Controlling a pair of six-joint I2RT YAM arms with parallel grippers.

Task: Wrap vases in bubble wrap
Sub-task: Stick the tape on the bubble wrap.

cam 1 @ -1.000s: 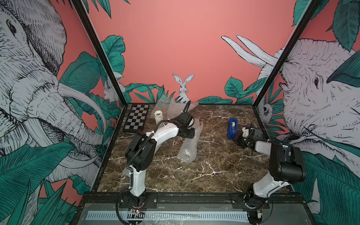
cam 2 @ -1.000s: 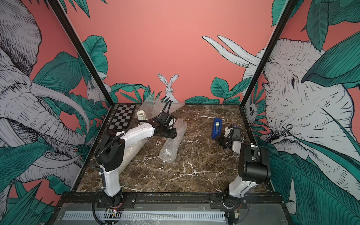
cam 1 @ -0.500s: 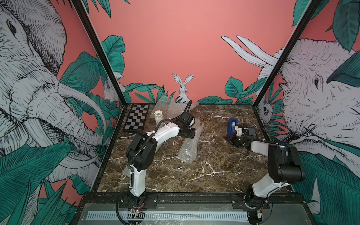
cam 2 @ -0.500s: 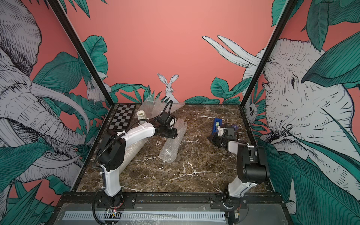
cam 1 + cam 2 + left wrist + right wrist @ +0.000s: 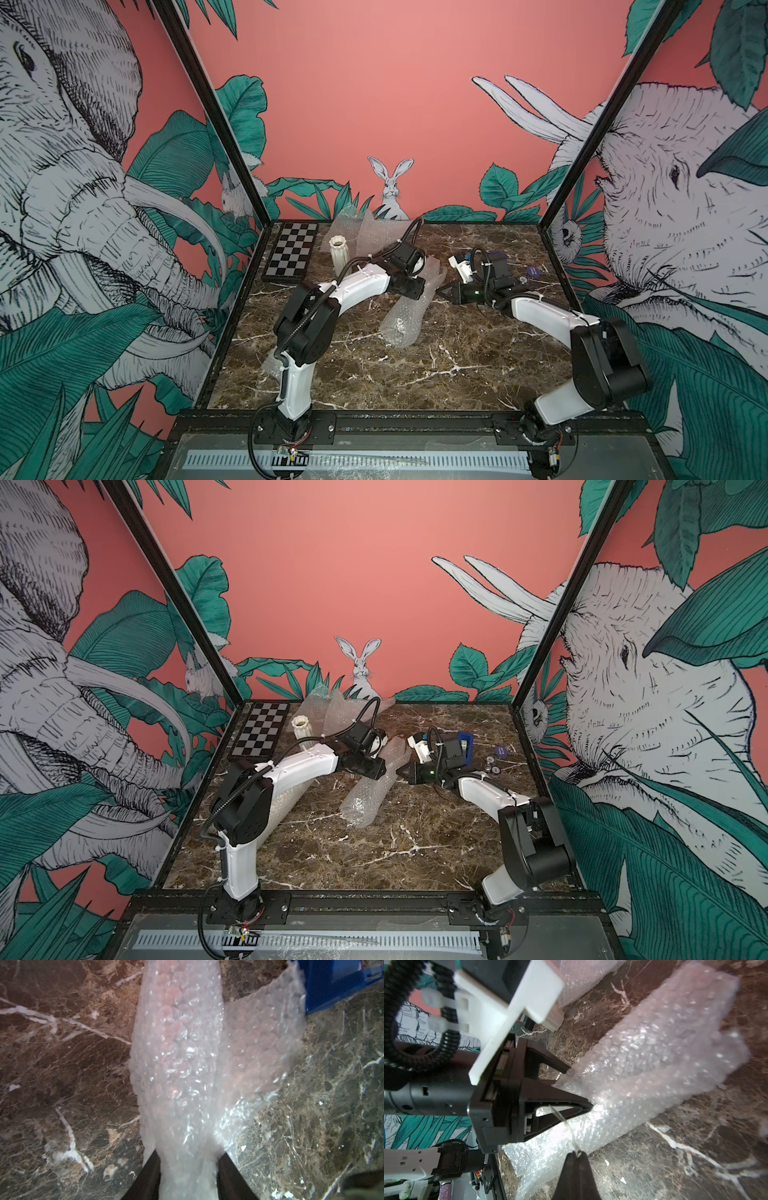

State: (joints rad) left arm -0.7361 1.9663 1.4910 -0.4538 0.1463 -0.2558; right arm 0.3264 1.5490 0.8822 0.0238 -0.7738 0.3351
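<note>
Left wrist: left claw [image 5: 188,1156] clamps bubble wrap roll [image 5: 182,1053]; right wrist only: right claw [image 5: 576,1154] together, clear strand [image 5: 563,1121] at tip.

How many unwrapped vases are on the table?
1: a white ribbed vase stands upright beside the chequered board at the back. Others may be hidden inside the bubble-wrap rolls.

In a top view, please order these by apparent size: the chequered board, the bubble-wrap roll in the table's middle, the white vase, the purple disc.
1. Bubble-wrap roll and chequered board: they look alike, so not ranked.
2. White vase.
3. Purple disc.
</note>
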